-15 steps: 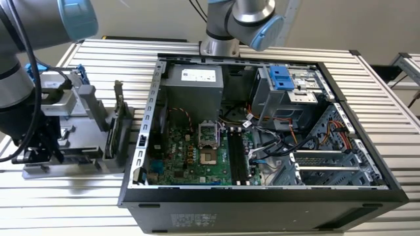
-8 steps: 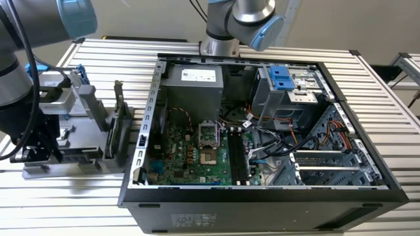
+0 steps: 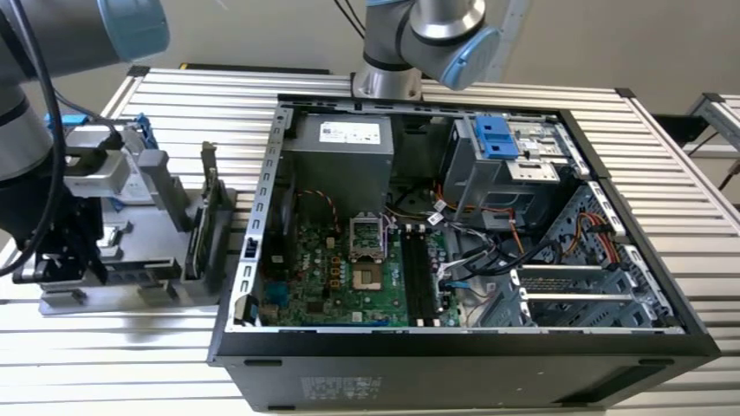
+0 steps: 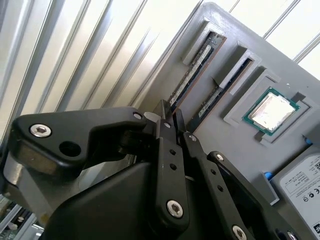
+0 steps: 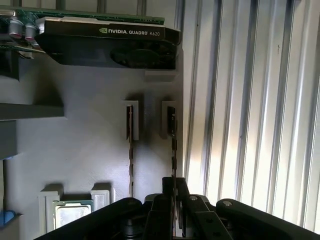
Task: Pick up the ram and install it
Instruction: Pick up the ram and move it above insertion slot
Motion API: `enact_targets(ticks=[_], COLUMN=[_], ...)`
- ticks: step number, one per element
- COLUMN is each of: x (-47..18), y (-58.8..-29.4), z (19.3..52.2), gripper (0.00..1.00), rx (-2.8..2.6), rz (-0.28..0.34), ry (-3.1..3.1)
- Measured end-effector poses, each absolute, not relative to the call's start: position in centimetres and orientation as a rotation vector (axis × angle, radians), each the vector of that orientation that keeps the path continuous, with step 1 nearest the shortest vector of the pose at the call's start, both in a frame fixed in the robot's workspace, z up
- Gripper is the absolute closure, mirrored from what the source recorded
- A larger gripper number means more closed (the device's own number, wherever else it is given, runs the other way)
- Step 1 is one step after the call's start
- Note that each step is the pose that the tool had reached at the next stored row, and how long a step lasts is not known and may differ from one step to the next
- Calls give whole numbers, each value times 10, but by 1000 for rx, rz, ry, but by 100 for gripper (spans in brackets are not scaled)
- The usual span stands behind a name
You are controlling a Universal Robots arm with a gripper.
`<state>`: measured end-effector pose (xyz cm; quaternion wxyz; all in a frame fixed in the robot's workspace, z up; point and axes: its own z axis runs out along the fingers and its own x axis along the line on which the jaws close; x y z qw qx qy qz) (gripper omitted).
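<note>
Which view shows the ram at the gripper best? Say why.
First wrist view: the ram is held edge-on above the holder's outer slot, running to the gripper. Second wrist view: slanted, one end behind the gripper. Exterior view: the arm stands over the holder.

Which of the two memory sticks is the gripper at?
The gripper sits at the stick by the tray edge; the other stick stands one slot inward.

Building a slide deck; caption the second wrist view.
Black claw at the long thin ram stick held up above a grey tray.
</note>
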<state>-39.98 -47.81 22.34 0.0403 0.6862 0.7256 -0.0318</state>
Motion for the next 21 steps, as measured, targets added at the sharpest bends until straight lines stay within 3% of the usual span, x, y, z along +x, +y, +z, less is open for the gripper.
enact_targets(ticks=[21], x=[-400], y=[-478], z=[241], gripper=[100], rx=[2106], rz=[-98], ry=[2219])
